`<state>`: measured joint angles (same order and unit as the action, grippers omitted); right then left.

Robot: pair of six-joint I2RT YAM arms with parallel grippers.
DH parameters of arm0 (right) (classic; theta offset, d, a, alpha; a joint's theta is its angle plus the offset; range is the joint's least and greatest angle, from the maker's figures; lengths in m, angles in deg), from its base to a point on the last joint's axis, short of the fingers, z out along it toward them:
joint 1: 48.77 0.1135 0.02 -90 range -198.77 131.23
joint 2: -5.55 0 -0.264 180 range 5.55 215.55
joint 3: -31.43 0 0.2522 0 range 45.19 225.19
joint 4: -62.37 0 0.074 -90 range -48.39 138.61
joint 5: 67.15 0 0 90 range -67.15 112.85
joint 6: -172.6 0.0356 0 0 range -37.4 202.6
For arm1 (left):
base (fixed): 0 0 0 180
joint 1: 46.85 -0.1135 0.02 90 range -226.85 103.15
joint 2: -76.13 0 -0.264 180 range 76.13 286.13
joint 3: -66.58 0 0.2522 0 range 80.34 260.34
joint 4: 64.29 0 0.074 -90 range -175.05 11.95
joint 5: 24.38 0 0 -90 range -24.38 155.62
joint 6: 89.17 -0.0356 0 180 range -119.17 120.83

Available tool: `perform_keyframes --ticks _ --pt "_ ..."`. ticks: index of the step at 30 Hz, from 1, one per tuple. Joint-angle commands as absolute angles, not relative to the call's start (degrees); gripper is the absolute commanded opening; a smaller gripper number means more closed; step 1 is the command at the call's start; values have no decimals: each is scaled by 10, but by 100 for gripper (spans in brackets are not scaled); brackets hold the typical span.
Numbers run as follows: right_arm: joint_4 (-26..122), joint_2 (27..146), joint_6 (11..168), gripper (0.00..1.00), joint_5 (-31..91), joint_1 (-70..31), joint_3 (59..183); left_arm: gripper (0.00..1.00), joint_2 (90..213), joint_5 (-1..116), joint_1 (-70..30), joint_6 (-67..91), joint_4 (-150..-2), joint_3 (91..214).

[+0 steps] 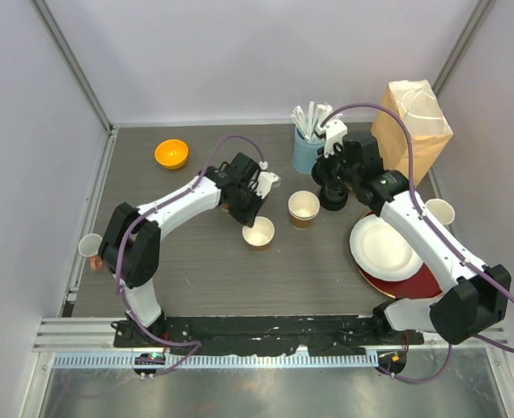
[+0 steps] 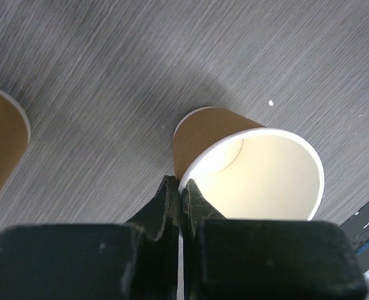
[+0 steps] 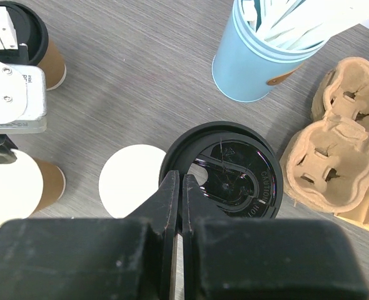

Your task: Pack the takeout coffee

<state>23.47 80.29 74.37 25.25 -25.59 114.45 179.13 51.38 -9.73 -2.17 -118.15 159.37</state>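
Heads up, you're early in this one. Your left gripper (image 2: 180, 187) has its fingers pinched tight on the rim of a small open kraft-brown paper cup (image 2: 253, 169), white inside, near the middle of the table. I can't tell if it's lifted or resting. Your right gripper (image 3: 178, 181) is clamped thin on the edge of a round black plastic lid (image 3: 244, 184), near the light-blue cup of white wrapped straws (image 3: 259, 62). A second open kraft cup (image 3: 131, 181) sits just beside that lid and partly under it, so I'd guess that's where the lid goes. Only one lidded kraft cup (image 3: 22, 37) looks finished, over behind your left gripper. The pale moulded-pulp drink carrier (image 3: 334, 144) has empty pockets, and the tan paper bag (image 1: 411, 122) stands at the back right corner. So by my count it's one capped out of three, with two lids left and then all the loading. The surface is a dark grey wood-grain tabletop (image 1: 205, 279), matte, boxed in by plain pale walls (image 1: 240, 52). An orange bowl (image 1: 172, 154) and a white plate (image 1: 383, 248) are sitting around too.
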Motion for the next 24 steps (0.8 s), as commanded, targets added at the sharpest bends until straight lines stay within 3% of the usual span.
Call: perform_keyframes --ticks 1,5,9,13,14,17,24 --pt "246 789 729 1 243 -237 1165 0 1755 557 -98 -76 -1238 1615" --pt "245 788 703 1 247 -198 1166 0 1740 584 -100 -102 -1230 1595" --pt "232 788 680 1 269 -173 1171 5 1741 508 -112 -123 -1224 1591" --pt "219 781 656 1 296 -154 1171 29 1745 498 -125 -133 -1216 1585" --pt "212 779 649 1 300 -147 1172 44 1745 495 -131 -132 -1216 1586" --pt "194 776 638 1 323 -138 1174 59 1733 459 -150 -114 -1220 1589" --pt "199 768 569 1 410 -67 1152 71 1652 317 -236 -77 -1231 1601"
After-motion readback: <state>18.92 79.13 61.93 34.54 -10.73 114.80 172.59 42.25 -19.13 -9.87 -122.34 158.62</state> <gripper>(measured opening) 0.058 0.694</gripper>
